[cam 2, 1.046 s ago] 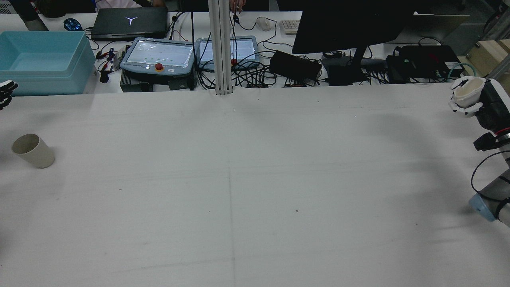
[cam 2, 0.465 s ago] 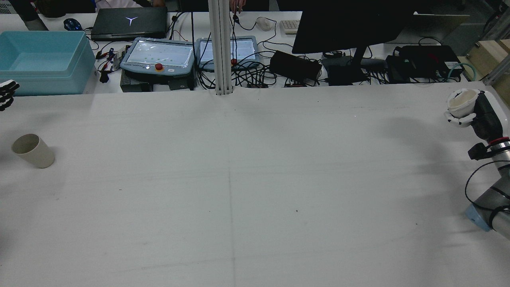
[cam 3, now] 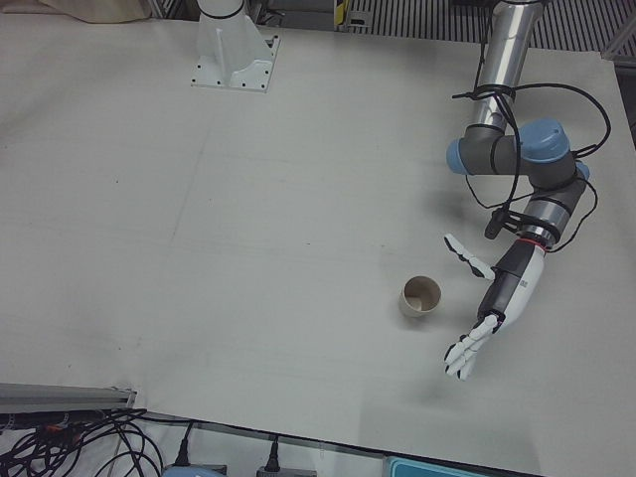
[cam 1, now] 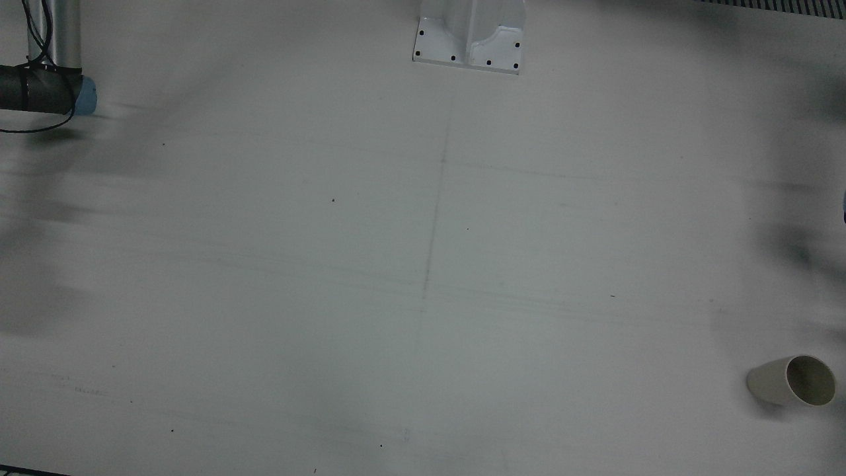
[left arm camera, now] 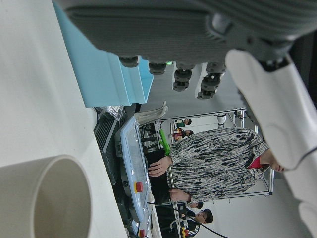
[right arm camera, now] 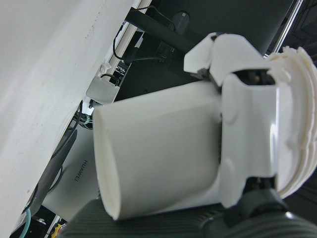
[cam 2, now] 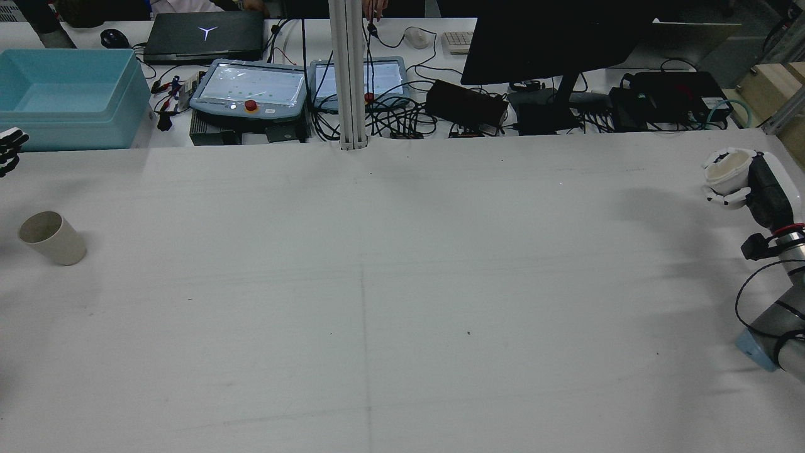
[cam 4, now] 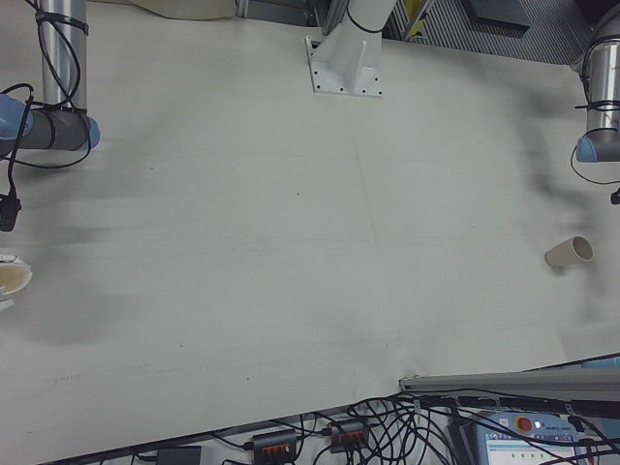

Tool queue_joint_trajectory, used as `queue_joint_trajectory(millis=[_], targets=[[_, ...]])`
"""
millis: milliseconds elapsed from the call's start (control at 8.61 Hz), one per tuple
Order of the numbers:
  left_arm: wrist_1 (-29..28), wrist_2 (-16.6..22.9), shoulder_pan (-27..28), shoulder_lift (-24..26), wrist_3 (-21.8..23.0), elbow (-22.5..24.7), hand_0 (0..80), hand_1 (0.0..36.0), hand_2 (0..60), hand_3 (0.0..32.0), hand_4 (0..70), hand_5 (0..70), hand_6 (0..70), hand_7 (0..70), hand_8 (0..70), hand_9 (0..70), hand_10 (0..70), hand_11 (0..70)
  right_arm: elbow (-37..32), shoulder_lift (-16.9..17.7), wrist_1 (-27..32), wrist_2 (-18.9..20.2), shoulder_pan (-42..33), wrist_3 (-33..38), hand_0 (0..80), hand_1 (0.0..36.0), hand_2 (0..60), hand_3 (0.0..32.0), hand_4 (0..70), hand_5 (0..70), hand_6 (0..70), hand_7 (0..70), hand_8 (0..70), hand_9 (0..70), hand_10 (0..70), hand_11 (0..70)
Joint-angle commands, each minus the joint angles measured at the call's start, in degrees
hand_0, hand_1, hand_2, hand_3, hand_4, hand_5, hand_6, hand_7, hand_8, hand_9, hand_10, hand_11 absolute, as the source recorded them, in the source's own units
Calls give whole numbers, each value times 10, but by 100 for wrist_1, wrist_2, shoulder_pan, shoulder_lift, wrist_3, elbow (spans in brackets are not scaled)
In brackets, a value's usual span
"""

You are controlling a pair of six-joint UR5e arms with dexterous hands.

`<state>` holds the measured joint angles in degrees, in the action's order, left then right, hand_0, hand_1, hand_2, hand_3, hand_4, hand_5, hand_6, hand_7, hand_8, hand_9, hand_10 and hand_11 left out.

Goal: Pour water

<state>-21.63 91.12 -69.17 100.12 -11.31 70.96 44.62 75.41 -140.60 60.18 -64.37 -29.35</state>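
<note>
Rear view, left to right: left hand (cam 2: 7, 151) at the table (cam 2: 377, 283) edge, fingers spread, holding nothing. Beige cup (cam 2: 51, 237) stands just beside and below it, upright, mouth open, apart from the fingers. Smooth matte cylinder, slightly tapered. Far right: right hand (cam 2: 739, 182) clamped around a second cup (cam 2: 726, 170), white, held upright above the table.

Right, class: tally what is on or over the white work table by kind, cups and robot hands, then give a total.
Cups: 2, one standing on the table, one held in the right hand.
Robot hands: 2, the right hand and the left hand, fingers spread.
Total: 4
</note>
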Motion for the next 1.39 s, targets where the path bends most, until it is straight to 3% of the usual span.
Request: queue_joint_trajectory(millis=[0,116,232,349,465,581,697,813,930,1278], targets=[[-17,-6,17,-63,-3,-4,487,0,0,54,240,0,102,69,40,0,0,0,-68,0,15,-15,21,-167,694,315,600,0,480,334,700,700,700,700,700,700],[-17,-6,17,-89,-3,5,484,0,0,54,241,0,102,70,40,0,0,0,-68,9,6,-15,21,-185,683,300,588,0,465,325,700,700,700,700,700,700],[-26,-6,17,-106,-3,-4,487,0,0,54,242,0,103,71,40,0,0,0,-68,18,6,-76,47,-246,708,276,437,0,462,301,700,700,700,700,635,700],[-26,-6,17,-107,-3,-4,491,0,0,56,239,0,103,71,40,0,0,0,-111,18,6,-94,91,-334,688,248,278,0,405,264,700,700,700,700,494,700],[-26,-6,17,-107,-3,-12,488,0,0,58,239,0,102,70,40,0,0,0,-251,1,15,-120,135,-352,655,236,210,0,359,235,669,628,648,700,357,520],[-26,-6,17,-107,-3,-21,490,0,0,66,236,0,101,70,41,0,0,0,-261,9,15,-164,179,-352,625,220,142,0,313,198,580,516,537,676,184,284],[-35,-6,17,-107,-3,-21,489,0,0,64,236,0,101,70,41,0,0,0,-261,18,15,-165,180,-352,612,201,54,0,262,176,519,459,474,588,90,147],[-35,-6,9,-115,-3,-21,489,0,0,66,235,0,101,70,41,0,0,0,-261,18,15,-165,180,-352,597,182,0,0,222,156,465,403,403,490,30,60],[-43,-6,17,-159,-3,5,485,0,0,66,234,0,101,69,41,0,0,0,-261,18,15,-165,180,-352,586,168,0,0,206,144,439,381,359,437,2,13],[-52,-6,17,-203,-3,-4,490,0,0,68,233,0,100,69,40,0,0,0,-261,27,6,-165,197,-343,571,154,0,0,124,120,359,299,248,288,0,0]])
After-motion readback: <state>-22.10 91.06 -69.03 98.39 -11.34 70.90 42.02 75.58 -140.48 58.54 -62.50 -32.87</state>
